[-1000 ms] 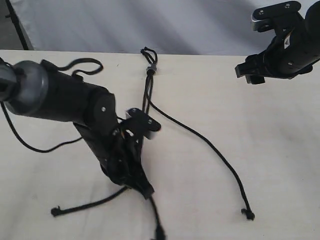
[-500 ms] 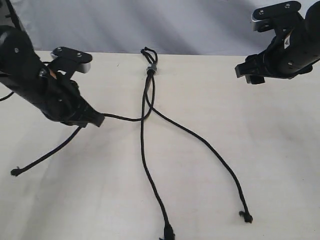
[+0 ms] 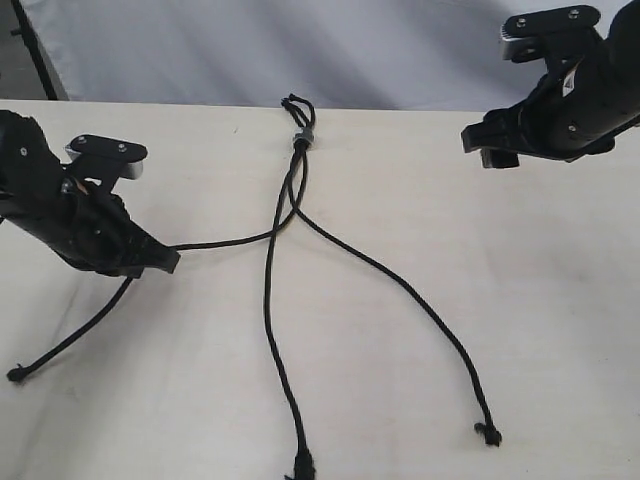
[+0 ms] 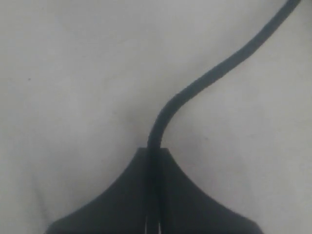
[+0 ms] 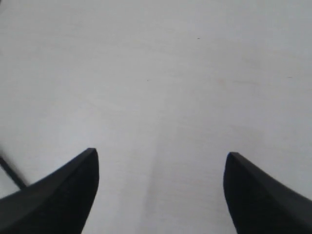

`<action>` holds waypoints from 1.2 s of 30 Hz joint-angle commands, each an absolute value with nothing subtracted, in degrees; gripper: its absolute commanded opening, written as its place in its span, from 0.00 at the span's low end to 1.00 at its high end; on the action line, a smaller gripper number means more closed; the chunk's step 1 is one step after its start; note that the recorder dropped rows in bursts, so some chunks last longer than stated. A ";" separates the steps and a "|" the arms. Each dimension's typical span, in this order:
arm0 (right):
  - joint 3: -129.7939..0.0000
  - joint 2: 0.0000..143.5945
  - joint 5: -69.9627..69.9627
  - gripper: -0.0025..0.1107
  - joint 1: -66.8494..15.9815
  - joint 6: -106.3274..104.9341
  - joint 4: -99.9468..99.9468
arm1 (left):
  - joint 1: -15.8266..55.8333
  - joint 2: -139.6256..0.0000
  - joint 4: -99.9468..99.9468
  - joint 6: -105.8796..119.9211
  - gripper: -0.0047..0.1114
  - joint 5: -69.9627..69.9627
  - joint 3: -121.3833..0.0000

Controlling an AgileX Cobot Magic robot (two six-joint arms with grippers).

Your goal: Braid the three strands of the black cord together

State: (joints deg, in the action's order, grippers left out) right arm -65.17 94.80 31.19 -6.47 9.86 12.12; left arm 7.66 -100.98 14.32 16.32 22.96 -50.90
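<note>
On the table [image 3: 520, 300], left side, the L gripper [image 3: 168, 262] is pinched tight on the left strand [image 3: 225, 242] partway along, and the tip trails toward the near-left corner. The black cord's grey band [image 3: 303, 137] sits by the far edge. The mid strand [image 3: 268, 300] runs to the near edge, and the right strand [image 3: 400, 285] splays right. The R gripper [image 5: 161, 158] hangs far right, jaws wide apart, nothing in them. To do this crossing well, I'd release the held strand out here on the left w/o yanking the band, then go for the mid one with the R gripper.
</note>
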 commanded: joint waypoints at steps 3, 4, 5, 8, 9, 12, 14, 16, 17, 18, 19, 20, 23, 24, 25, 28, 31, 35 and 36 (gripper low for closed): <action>-64.98 94.23 33.43 0.62 -14.28 -6.60 -6.11 | 7.46 -103.58 17.31 15.87 0.31 22.13 -50.62; -64.98 94.38 34.21 0.62 -16.18 -8.61 -9.36 | 7.46 -103.99 17.44 15.87 0.34 22.13 -50.62; -64.98 94.49 35.11 0.62 -18.18 -10.24 -12.10 | 7.46 -104.24 17.44 15.87 0.38 22.27 -50.62; -64.98 95.86 36.81 0.62 -24.31 -12.08 -13.89 | 7.46 -104.34 17.19 15.87 0.44 22.52 -50.62; -64.98 96.42 36.95 0.62 -26.45 -12.08 -13.89 | 7.46 -104.34 17.19 15.87 0.44 22.52 -50.62; -65.39 98.85 37.68 0.62 -31.72 -12.08 -13.89 | 7.46 -104.34 16.87 15.87 0.44 22.52 -50.62; -65.53 100.95 37.82 0.62 -34.92 -12.08 -13.15 | 7.46 -104.34 16.87 15.87 0.44 22.52 -50.62; -65.81 103.17 37.94 0.62 -37.44 -12.08 -12.23 | 7.46 -104.34 16.87 15.87 0.44 22.52 -50.62; -65.94 104.34 38.08 0.62 -38.19 -12.08 -12.11 | 7.46 -104.34 16.87 15.87 0.44 22.52 -50.62; -66.23 105.20 38.08 0.62 -38.83 -12.08 -12.11 | 7.46 -104.34 16.87 15.87 0.44 22.52 -50.62; -66.64 106.51 38.08 0.62 -39.72 -12.08 -12.11 | 7.46 -104.34 16.87 15.87 0.44 22.52 -50.62; -66.73 107.23 37.98 0.62 -40.24 -12.08 -12.11 | 7.46 -104.34 16.87 15.87 0.44 22.52 -50.62; -67.45 109.73 37.86 0.62 -41.61 -12.08 -11.96 | 7.46 -104.34 17.00 15.87 0.44 22.52 -50.62; -67.51 110.50 37.86 0.62 -41.75 -12.08 -11.96 | 7.46 -104.34 17.00 15.87 0.44 22.52 -50.62; -67.51 111.19 37.86 0.62 -41.88 -12.08 -11.96 | 7.46 -104.34 17.00 15.87 0.44 22.52 -50.62; -67.51 113.22 37.86 0.62 -41.96 -11.98 -11.10 | 7.46 -104.34 17.00 15.87 0.44 22.52 -50.62; -67.51 114.83 37.86 0.54 -41.96 -11.61 -9.72 | 7.46 -104.34 17.00 15.87 0.44 22.52 -50.62; -67.51 115.72 37.86 0.25 -42.10 -11.49 -7.57 | 7.46 -104.34 17.00 15.87 0.44 22.52 -50.62; -67.51 115.72 38.00 0.16 -42.22 -11.36 -6.99 | 7.46 -104.34 17.00 15.87 0.44 22.52 -50.62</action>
